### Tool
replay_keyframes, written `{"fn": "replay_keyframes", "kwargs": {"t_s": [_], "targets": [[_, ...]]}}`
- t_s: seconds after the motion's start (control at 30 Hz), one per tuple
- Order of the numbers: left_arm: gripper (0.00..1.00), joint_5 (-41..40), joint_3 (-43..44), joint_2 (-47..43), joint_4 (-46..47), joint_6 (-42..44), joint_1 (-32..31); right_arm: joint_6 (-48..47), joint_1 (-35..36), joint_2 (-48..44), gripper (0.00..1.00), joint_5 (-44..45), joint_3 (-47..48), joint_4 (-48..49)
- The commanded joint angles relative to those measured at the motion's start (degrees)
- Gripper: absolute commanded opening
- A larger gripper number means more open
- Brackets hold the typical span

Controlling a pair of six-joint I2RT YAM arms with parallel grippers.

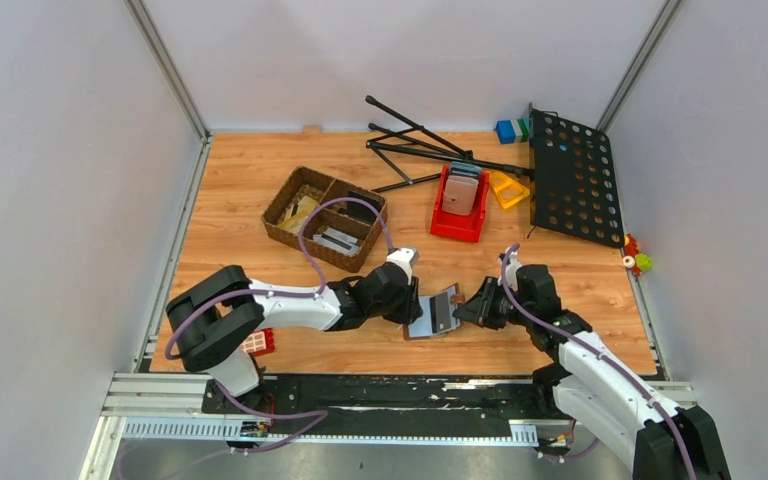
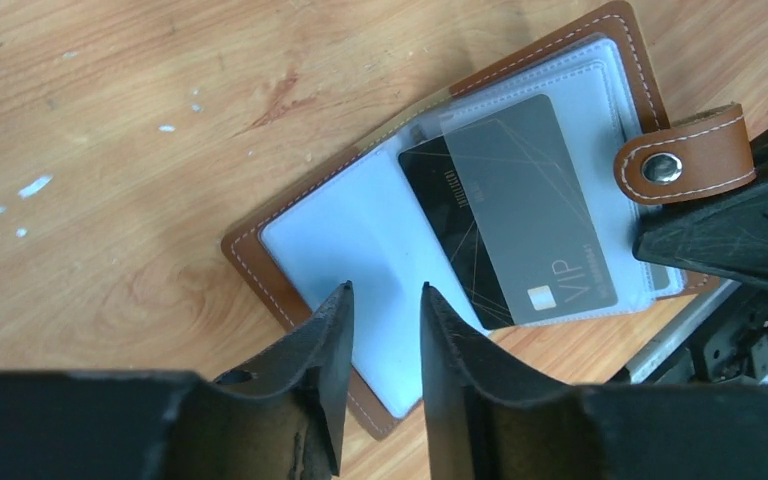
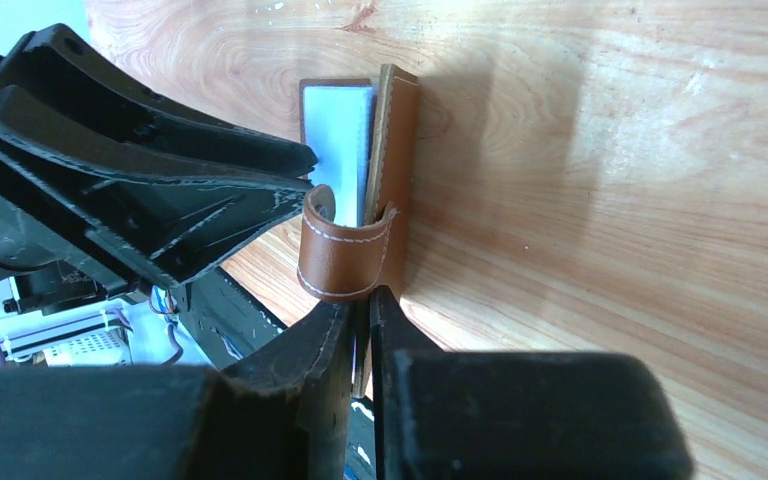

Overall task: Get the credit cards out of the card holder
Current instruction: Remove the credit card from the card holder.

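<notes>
Wooden table (image 1: 240, 180): right pincer (image 3: 360, 302) clamps the open card holder (image 2: 350, 225) by its edge; left pincer (image 2: 385, 293) parted above.

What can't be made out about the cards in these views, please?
- Left wrist view: one dark card shows in the card holder; any others are hidden behind it and the cloudy sleeves.
- Right wrist view: the holder is seen edge-on; its cover hides the cards.
- Top view: the card is too small to read.

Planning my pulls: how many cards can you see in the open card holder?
1: a dark VIP card in the sleeve on the clasp side of the card holder; more may be hidden behind it.
</notes>
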Motion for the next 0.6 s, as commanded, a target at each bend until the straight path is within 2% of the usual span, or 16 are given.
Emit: {"fn": "replay_keyframes", "kwargs": {"t_s": [0.0,0.13,0.2,0.57], "targets": [[0.32,1.4,3.4,2.6,2.3,3.7,0.3,0.4,0.2,0.2,0.17,-1.2,-0.2,4.2],[0.23,2.9,4.4,3.9,2.0,4.8,0.4,-0.2,0.2,0.7,0.33,-1.2,0.0,4.4],[0.21,3.7,4.9,4.7,1.8,5.1,0.4,-0.6,0.2,1.4,0.36,-1.1,0.2,4.5],[0.19,5.8,5.3,6.3,2.5,5.2,0.3,-0.6,0.2,8.3,0.35,-3.6,0.5,9.0]]}}
